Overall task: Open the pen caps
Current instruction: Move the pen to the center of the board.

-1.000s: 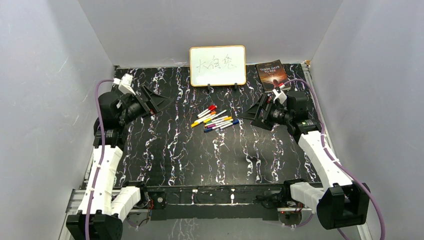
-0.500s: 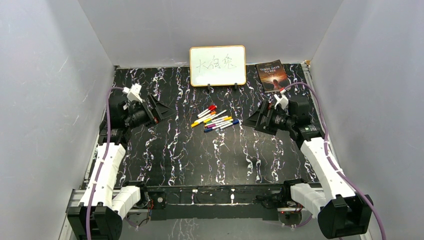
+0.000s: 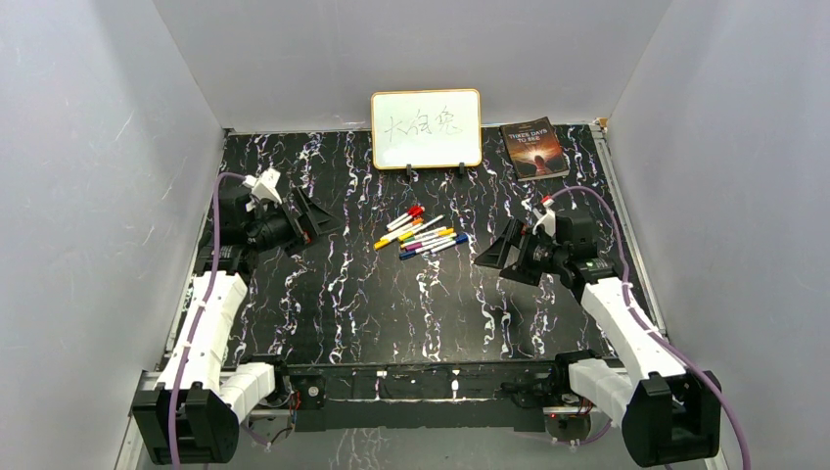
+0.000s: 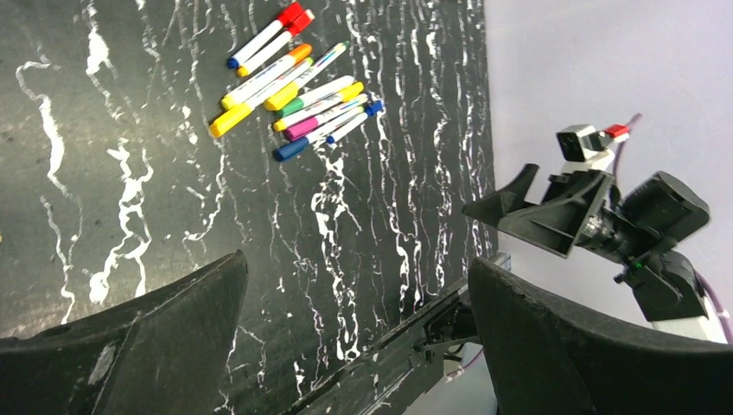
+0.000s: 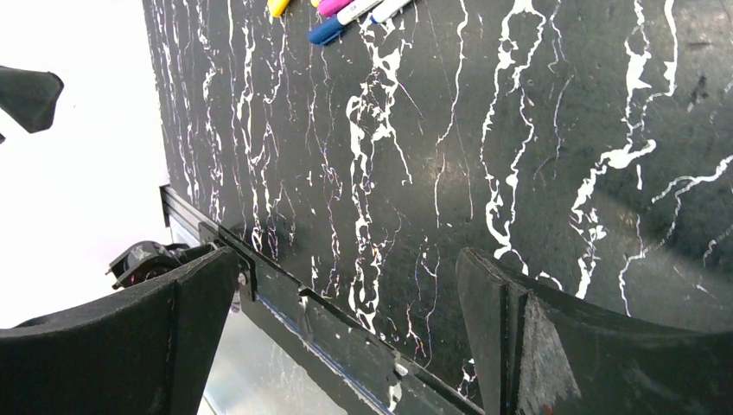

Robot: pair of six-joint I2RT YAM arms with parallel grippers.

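Note:
Several white-barrelled pens [image 3: 421,233] lie bunched side by side at the middle of the black marbled table, caps on. Their caps are red [image 4: 294,15], yellow [image 4: 223,124], orange, purple and blue [image 5: 327,32]. My left gripper [image 3: 313,217] hovers left of the bunch, open and empty, its tips [image 4: 356,259] pointing across the table towards the other arm. My right gripper [image 3: 497,255] hangs right of the bunch and a little nearer, also open and empty [image 5: 346,255]. In the left wrist view the right gripper [image 4: 510,203] shows at the far side. Neither gripper touches a pen.
A small whiteboard [image 3: 426,128] with writing stands at the back centre. A dark book [image 3: 533,147] lies at the back right. Grey walls close in three sides. A metal rail [image 3: 421,377] runs along the table's near edge between the arm bases.
The right gripper has drawn back towards the near edge and slightly left. The left gripper has moved lower. Both stay open; the pens have not moved.

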